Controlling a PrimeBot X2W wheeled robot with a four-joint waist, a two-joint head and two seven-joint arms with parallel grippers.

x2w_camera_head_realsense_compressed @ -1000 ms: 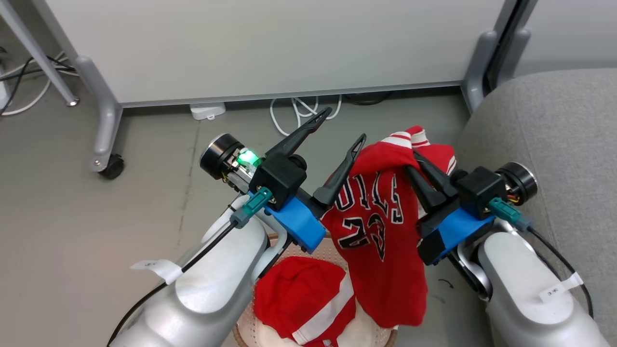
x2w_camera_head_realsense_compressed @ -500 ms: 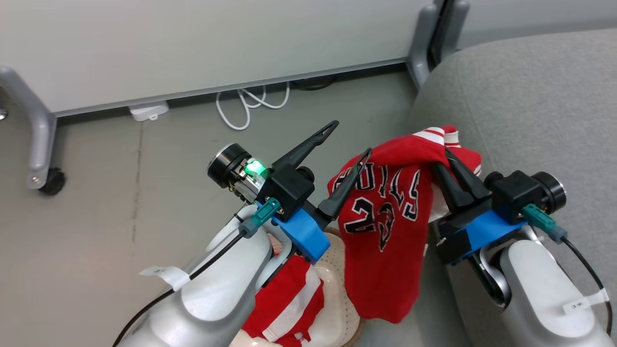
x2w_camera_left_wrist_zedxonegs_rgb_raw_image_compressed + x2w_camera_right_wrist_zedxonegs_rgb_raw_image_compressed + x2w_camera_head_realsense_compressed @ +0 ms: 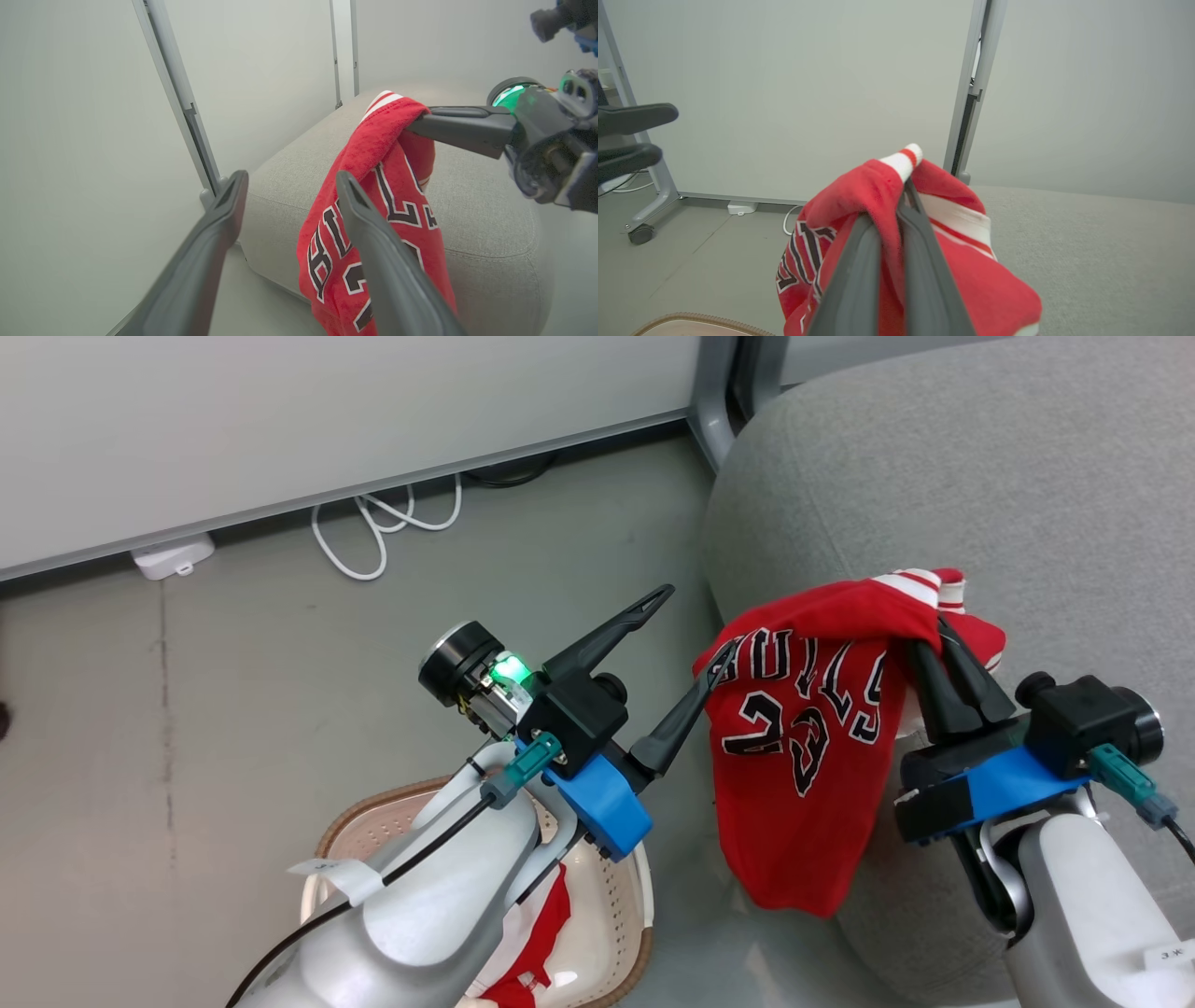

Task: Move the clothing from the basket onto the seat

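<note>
The red "BULLS" jersey with white stripe trim [image 3: 803,756] hangs with its long axis vertical and its hem toward the floor, at the rounded edge of the light grey fabric sofa seat [image 3: 980,476]. Its top fold is clamped in the right claw [image 3: 934,633], a pinch the right wrist view shows closely. The head view adds the left claw [image 3: 696,620], fingers apart and empty, and the cream perforated plastic basket [image 3: 373,798].

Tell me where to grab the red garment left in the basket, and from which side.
Pinch the red garment's exposed fold near the basket's right wall, coming straight down with the open left pincer; the walls probably block a sideways approach.
</note>
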